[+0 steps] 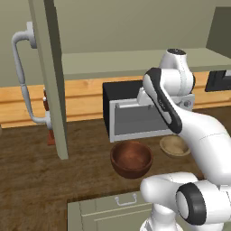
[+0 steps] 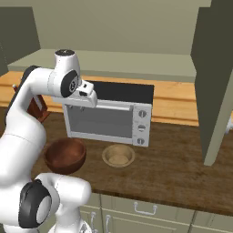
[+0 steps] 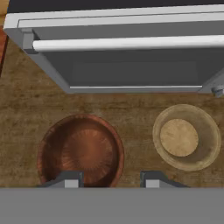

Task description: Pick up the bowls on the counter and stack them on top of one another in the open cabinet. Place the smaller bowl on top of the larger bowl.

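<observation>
Nothing is stacked yet: your pincer (image 3: 111, 178) hangs wide and empty above the counter (image 3: 131, 116); large bowl (image 3: 81, 151) and small bowl (image 3: 186, 137) sit apart before the oven (image 3: 122, 57); cabinet (image 1: 135, 63) awaits both.

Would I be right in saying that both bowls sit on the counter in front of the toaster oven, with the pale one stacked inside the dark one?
Not quite: in the hand view, the smaller bowl sits beside the larger bowl, apart from it. Both are on the counter in front of the toaster oven.
</observation>
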Robot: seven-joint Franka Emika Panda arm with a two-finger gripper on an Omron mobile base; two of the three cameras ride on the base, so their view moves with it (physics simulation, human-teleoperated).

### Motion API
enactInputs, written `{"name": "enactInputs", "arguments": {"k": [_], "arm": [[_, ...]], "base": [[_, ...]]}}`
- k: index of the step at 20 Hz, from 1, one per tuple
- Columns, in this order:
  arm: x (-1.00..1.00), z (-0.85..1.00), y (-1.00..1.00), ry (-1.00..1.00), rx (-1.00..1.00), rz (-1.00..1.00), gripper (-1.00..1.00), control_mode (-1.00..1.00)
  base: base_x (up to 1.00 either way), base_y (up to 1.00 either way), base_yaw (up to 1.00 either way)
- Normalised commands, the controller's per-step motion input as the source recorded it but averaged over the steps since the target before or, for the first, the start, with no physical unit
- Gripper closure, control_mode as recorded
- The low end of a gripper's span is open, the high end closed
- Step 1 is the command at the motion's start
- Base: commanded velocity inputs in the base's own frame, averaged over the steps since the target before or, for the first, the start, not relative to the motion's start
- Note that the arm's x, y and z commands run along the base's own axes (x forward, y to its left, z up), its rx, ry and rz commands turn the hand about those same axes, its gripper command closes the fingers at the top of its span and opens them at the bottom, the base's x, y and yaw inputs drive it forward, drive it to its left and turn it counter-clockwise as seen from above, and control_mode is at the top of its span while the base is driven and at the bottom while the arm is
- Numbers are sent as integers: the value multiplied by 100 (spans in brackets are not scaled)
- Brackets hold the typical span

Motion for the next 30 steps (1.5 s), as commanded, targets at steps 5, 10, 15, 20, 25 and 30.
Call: {"name": "enactInputs", "arguments": {"k": [5,10,15,20,25,30], "arm": [[-31,0,-9,0,0,-1,-100,-100],[-46,-3,-51,-2,1,-13,-100,-100],[-8,-33,-84,4,0,-14,-100,-100],[-8,-56,-78,0,3,-13,-100,-100],[0,-64,-69,1,3,-13,-100,-100],[2,-62,-66,0,9,-12,-100,-100]], "base": [[0,0,0],[0,0,0],[0,0,0],[0,0,0],[0,0,0],[0,0,0]]}}
